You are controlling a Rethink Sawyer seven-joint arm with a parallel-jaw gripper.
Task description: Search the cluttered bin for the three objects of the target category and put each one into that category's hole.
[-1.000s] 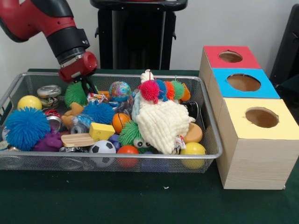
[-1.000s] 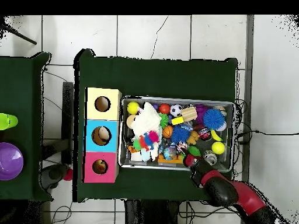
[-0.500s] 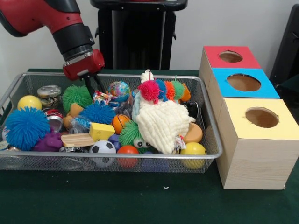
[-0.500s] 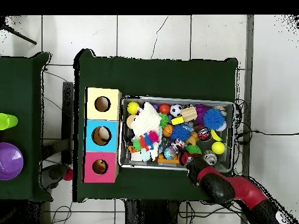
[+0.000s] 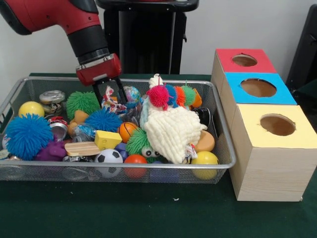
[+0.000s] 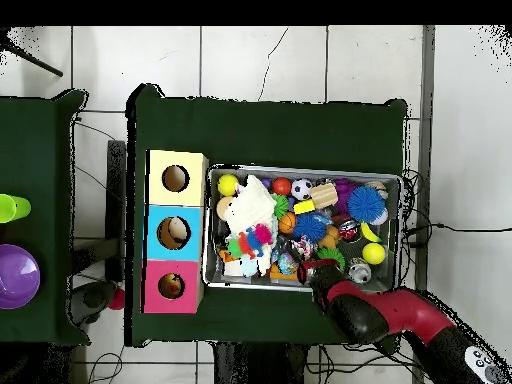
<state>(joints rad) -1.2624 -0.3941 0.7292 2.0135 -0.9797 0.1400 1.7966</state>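
My gripper (image 5: 110, 94) hung over the back of the wire bin (image 5: 225, 148), its two dark fingers (image 5: 120, 90) spread apart and straddling a crinkled, multicoloured wrapper (image 5: 110, 101) without closing on it. The wrapper stood up from the clutter just beside the globe-patterned ball (image 5: 132, 92), between the green spiky ball (image 5: 82, 102) and the pink spiky ball (image 5: 158, 96). Below my fingers lay the blue spiky ball (image 5: 104, 119), the small orange basketball (image 5: 127, 130) and the yellow foam wedge (image 5: 107, 139). A cream knitted cloth (image 5: 171, 131) draped over the right part of the heap, with a yellow ball (image 5: 204, 159) at its near corner. At the bin's other end sat a large blue spiky ball (image 5: 27, 135), a second yellow ball (image 5: 30, 108) and a metal can (image 5: 52, 96). Beside the bin stood the sorting boxes, red (image 5: 243, 61), blue (image 5: 257, 88) and yellow (image 5: 277, 125), each with a round hole on top. From overhead, my gripper (image 6: 308, 268) showed at the bin's (image 6: 212, 178) edge nearest my base, and an object lay inside the blue box's hole (image 6: 178, 232).
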